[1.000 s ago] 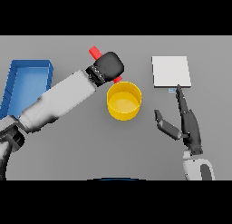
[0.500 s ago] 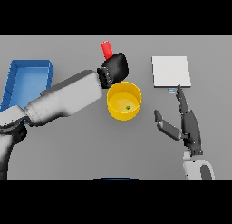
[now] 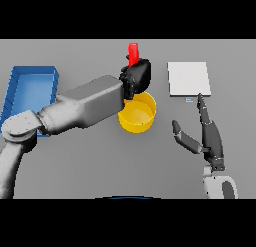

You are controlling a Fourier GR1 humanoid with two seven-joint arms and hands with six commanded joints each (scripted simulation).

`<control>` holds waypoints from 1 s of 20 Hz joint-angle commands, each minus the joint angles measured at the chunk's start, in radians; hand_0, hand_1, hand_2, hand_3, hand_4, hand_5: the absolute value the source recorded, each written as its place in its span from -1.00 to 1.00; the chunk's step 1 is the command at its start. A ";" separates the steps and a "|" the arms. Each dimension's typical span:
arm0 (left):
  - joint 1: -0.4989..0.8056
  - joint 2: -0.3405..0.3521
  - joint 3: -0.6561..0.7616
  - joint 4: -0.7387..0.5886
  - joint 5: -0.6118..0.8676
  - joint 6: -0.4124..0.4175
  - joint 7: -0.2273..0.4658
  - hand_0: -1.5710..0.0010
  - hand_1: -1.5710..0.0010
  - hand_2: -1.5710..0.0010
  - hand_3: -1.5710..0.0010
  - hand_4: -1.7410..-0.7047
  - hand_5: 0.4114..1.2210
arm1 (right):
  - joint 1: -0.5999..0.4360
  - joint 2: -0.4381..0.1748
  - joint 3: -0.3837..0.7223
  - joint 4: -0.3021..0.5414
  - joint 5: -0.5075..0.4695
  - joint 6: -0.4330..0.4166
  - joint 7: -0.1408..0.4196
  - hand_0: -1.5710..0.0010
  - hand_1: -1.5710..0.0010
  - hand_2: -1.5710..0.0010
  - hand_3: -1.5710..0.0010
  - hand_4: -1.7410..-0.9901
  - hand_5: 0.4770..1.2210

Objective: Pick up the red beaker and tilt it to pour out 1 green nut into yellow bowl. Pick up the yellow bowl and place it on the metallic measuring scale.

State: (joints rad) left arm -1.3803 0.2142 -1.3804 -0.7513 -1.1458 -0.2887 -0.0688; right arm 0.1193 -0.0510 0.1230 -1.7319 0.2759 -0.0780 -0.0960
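Your left hand (image 3: pixel 136 78) is curled round the red beaker (image 3: pixel 133 53), held tipped over the far rim of the yellow bowl (image 3: pixel 137 114). Bowl sits on the surface (image 3: pixel 100 161) at centre; can't tell if a nut is inside. Scale (image 3: pixel 188 78) lies far right. Right hand (image 3: pixel 207 136): near right, fingers straight, holding nothing. Blue tray (image 3: pixel 30 93) at left.

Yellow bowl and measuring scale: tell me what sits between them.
Nothing. In the head view, only bare grey table separates the yellow bowl from the measuring scale.
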 commanded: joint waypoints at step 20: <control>-0.280 0.298 0.622 0.547 0.734 0.207 0.123 -1.00 -1.00 -1.00 -0.82 -1.00 1.00 | -0.032 0.016 0.011 0.032 -0.015 0.009 -0.044 1.00 1.00 1.00 1.00 0.68 -0.61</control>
State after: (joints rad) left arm -1.6590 0.5144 -0.7604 -0.2034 -0.4092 -0.0835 0.0540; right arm 0.0873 -0.0353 0.1337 -1.7005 0.2605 -0.0691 -0.1412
